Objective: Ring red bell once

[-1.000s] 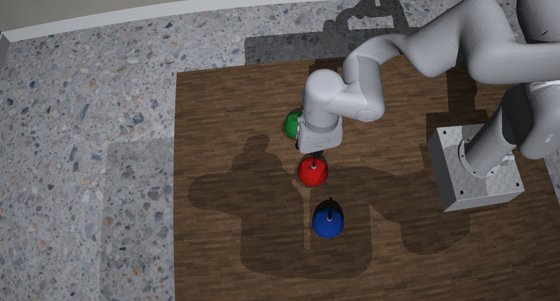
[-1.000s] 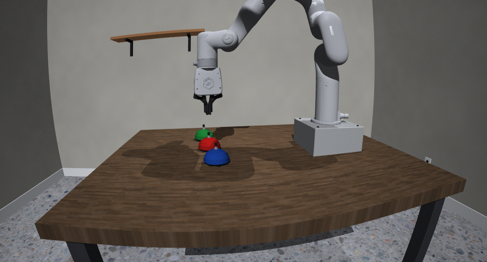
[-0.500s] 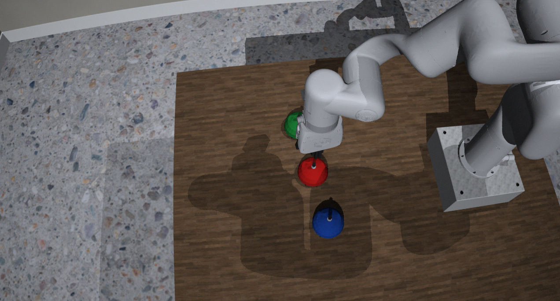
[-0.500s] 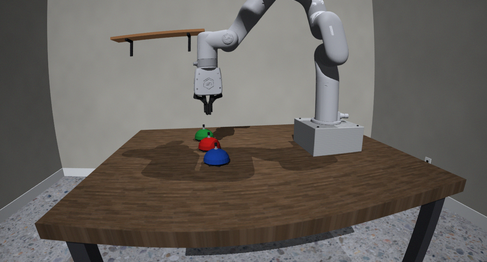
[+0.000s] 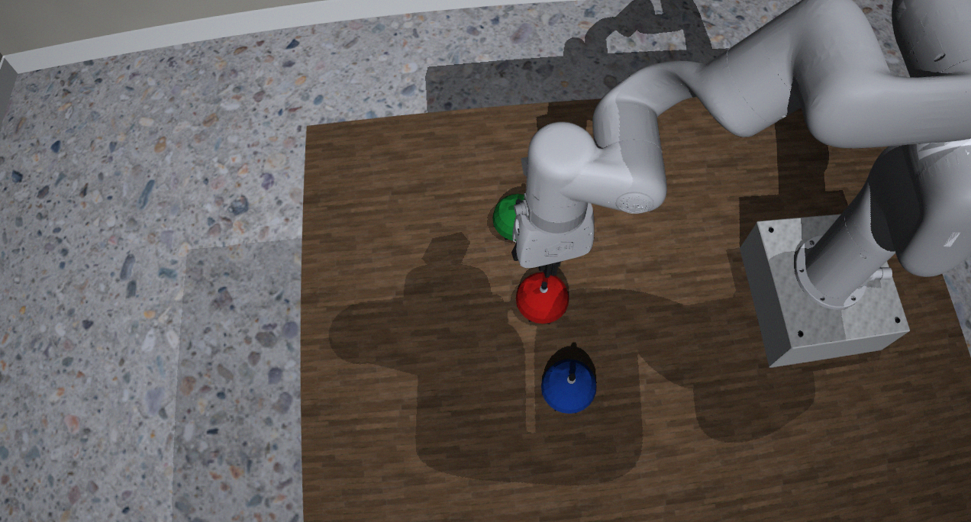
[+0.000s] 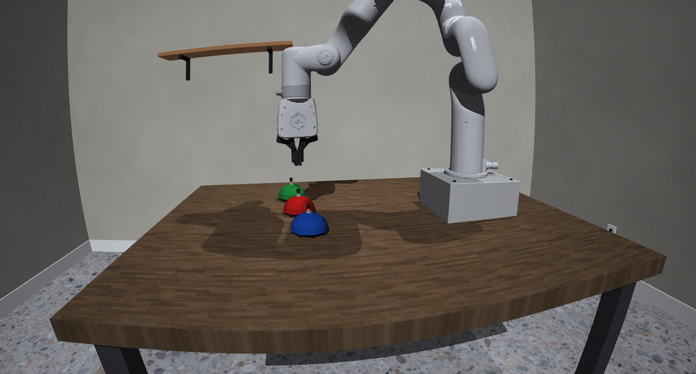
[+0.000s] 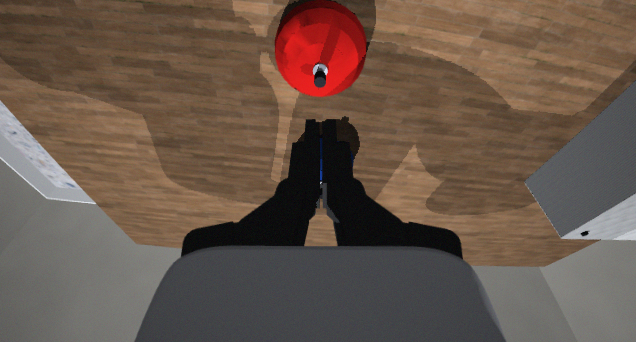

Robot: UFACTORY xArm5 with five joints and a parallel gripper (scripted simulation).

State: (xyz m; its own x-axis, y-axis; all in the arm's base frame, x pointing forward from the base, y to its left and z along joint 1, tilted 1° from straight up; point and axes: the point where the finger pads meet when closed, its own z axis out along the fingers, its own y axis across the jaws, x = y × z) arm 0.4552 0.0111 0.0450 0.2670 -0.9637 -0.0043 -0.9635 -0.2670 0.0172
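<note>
My black two-finger gripper (image 6: pixel 296 163) hangs pressed together on nothing, well above the wooden table (image 6: pixel 438 274). The red dome-shaped bell (image 6: pixel 298 206) sits below, between a green dome bell (image 6: pixel 290 192) and a blue dome bell (image 6: pixel 309 224), its button up.

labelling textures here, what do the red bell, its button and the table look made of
Red bell: smooth painted metal or plastic, going by its soft glossy sheen.
Button: a dark knob on a silvery collar, probably metal.
Table: dark wood, with a matte plank grain.
</note>
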